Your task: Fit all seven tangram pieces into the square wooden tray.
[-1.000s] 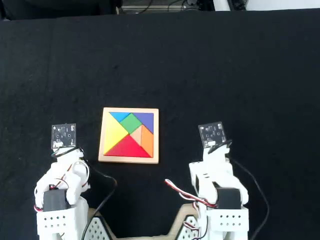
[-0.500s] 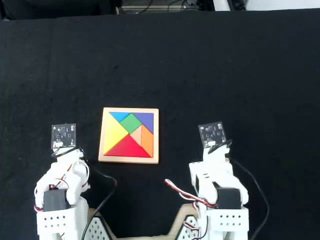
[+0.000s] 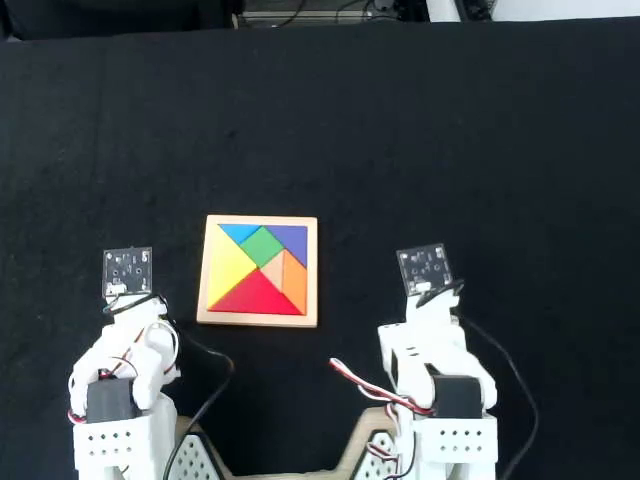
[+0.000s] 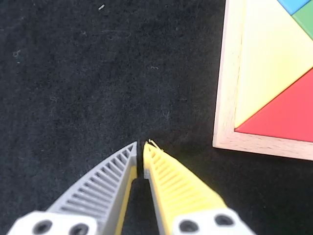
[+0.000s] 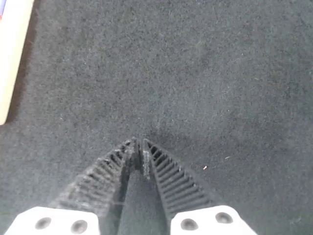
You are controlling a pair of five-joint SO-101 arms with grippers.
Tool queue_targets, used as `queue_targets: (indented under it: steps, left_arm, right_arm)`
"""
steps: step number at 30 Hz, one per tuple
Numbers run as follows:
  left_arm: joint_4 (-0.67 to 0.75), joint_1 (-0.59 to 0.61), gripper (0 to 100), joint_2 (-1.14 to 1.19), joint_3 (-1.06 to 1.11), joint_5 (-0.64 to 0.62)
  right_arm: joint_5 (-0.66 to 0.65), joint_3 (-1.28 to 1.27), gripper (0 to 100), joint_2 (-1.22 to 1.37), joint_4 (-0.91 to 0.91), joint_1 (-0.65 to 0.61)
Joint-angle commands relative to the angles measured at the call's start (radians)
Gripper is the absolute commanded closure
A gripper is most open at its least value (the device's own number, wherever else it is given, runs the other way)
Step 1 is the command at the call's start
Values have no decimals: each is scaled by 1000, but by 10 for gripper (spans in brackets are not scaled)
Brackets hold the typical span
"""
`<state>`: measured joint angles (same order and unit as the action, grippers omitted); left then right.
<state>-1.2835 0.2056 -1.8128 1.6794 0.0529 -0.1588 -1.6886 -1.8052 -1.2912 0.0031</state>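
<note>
The square wooden tray (image 3: 206,270) lies on the black cloth between the two arms, with its tangram pieces set flush inside: blue (image 3: 238,232), green (image 3: 262,246), purple (image 3: 291,240), yellow (image 3: 226,272), red (image 3: 258,296), orange (image 3: 293,282) and a pale tan one (image 3: 272,276). My left gripper (image 4: 142,145) is shut with nothing in it, just beside the tray's rim (image 4: 226,93); yellow (image 4: 266,58) and red (image 4: 288,115) pieces show there. My right gripper (image 5: 135,143) is shut and holds nothing, over bare cloth, with the tray's edge (image 5: 12,54) off to one side.
Both arms sit folded back at the table's near edge, the left arm (image 3: 125,345) and the right arm (image 3: 432,345), either side of the tray. Black cloth (image 3: 400,130) covers the table. Cables (image 3: 360,385) trail between the arm bases.
</note>
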Motion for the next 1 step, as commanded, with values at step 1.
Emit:
queue_targets:
  steps: [1]
  left_arm:
    - [12,-8,970,-3,19,6]
  right_arm:
    - [-9,4,985,-65,-2,-12]
